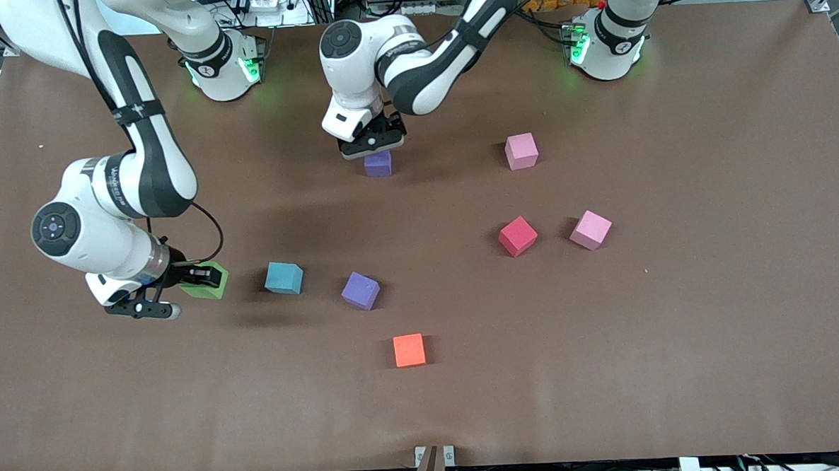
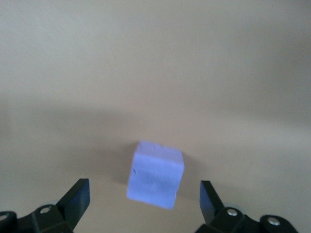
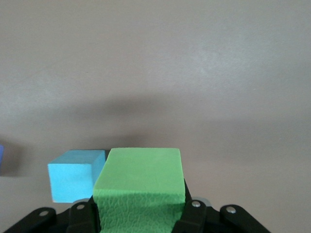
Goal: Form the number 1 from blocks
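- Brown table [image 1: 679,337] carries scattered blocks.
- Left gripper [image 1: 372,145] hangs spread wide over a purple block [image 1: 378,164], not touching it.
- Right gripper [image 1: 205,275] clamps the green block [image 1: 213,290] beside the light blue block [image 1: 284,278].

Table [image 1: 680,366]: trio of blocks [image 1: 517,235] toward left arm's end; pair of blocks [image 1: 284,277] toward right arm's end, held block [image 1: 209,293] in right gripper [image 1: 205,277] beside it. Nearest block [image 1: 409,350] and farthest block [image 1: 377,164] mid-table.

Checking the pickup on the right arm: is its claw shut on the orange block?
No. The right claw is shut on the green block; the orange block lies alone on the table.
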{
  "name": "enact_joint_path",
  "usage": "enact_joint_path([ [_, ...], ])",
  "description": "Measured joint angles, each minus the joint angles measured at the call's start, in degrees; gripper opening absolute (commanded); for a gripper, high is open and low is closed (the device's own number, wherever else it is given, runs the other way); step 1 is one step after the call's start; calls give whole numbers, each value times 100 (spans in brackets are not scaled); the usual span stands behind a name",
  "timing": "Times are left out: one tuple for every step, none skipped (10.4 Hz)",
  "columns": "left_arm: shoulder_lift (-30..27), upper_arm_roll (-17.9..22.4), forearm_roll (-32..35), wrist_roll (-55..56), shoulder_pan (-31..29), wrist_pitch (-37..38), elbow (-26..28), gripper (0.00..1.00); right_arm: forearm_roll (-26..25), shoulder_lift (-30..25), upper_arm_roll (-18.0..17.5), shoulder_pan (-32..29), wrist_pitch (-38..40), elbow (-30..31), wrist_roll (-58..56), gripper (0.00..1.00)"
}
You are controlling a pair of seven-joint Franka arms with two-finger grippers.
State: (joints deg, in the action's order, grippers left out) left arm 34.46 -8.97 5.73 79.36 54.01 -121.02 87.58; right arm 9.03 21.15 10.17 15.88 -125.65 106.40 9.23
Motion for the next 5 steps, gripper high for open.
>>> enact_joint_path([
  [-108,24,0,9,-316,34,-1,100,0,1,-2,113,1,3,136,58],
  [-186,36,0,9,-716,41,-2,100,0,1,-2,232,6,9,243,58],
  [-247,38,0,2,-1146,43,-1,100,1,3,-2,360,11,19,329,58],
  [-277,38,1,-35,-1556,47,2,100,3,8,-4,512,13,34,449,58],
  [-279,39,12,-88,-1894,50,10,100,5,15,-7,685,14,56,617,58],
])
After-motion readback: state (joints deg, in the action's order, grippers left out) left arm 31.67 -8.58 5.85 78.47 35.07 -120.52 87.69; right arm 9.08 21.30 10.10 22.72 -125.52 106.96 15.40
